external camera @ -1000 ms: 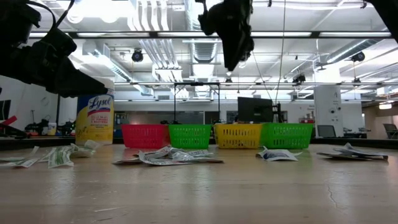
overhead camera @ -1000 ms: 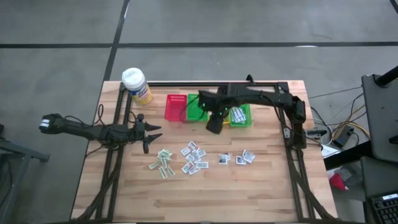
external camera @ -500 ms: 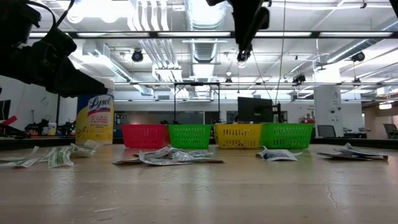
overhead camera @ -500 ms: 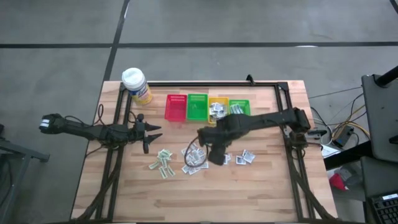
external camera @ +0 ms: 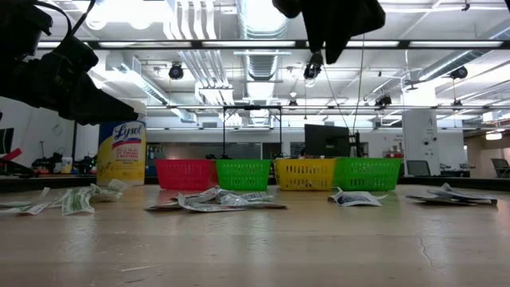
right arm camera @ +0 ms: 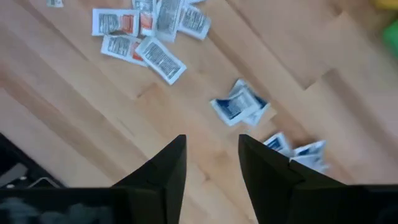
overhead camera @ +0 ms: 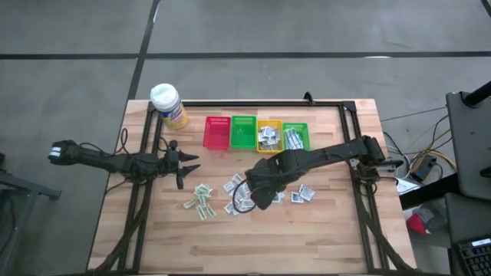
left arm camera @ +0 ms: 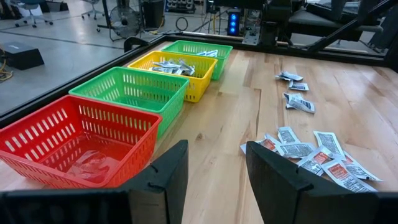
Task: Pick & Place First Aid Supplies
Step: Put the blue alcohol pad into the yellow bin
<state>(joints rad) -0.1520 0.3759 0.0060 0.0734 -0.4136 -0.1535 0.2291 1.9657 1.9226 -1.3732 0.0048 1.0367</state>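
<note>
Right arm (overhead camera: pixel 307 162) covers some packets (overhead camera: pixel 239 199) — print too small to read.

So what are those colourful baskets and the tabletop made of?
The baskets, like the red one, look like glossy moulded plastic with slotted lattice walls. The tabletop seems to be pale wood, matte: joined planks with visible grain.

four baskets (overhead camera: pixel 244 132), one bottle (overhead camera: pixel 169 105), dozens of packets (overhead camera: pixel 239 194)
</note>
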